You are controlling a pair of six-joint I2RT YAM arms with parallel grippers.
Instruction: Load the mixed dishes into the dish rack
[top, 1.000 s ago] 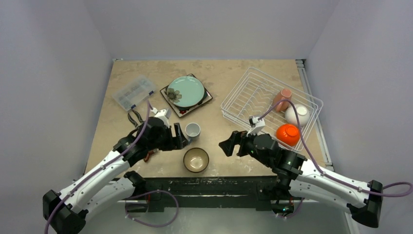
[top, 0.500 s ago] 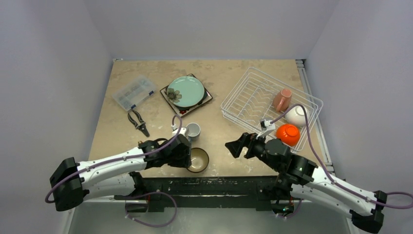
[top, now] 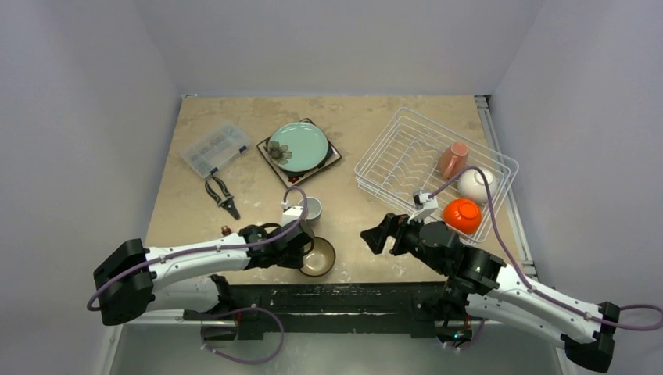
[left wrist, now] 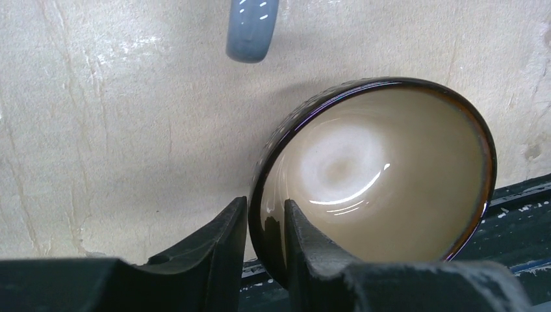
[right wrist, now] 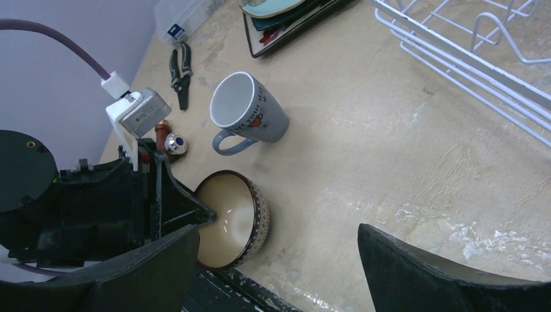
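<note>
The dark brown bowl (top: 315,256) (left wrist: 377,175) (right wrist: 234,218) sits at the table's near edge. My left gripper (top: 304,250) (left wrist: 266,224) is closing on its left rim, one finger outside the wall and one inside. The pale blue mug (top: 311,208) (right wrist: 250,110) stands upright just behind the bowl. My right gripper (top: 374,233) (right wrist: 278,234) hovers open and empty to the bowl's right. The teal plate (top: 299,146) lies on the square flower-patterned plate (top: 331,161). The dish rack (top: 406,148) (right wrist: 455,58) holds the pink mug (top: 453,158), white bowl (top: 477,184) and orange bowl (top: 462,215).
A clear compartment box (top: 213,146) lies at the back left, with black-handled pliers (top: 221,194) (right wrist: 180,71) in front of it. The dark table edge runs right under the bowl. Bare tabletop lies between the mug and the rack.
My left arm swung down from beside the mug to the bowl, and its jaws are closing onto the bowl's rim. The right arm shifted slightly and stayed open.
</note>
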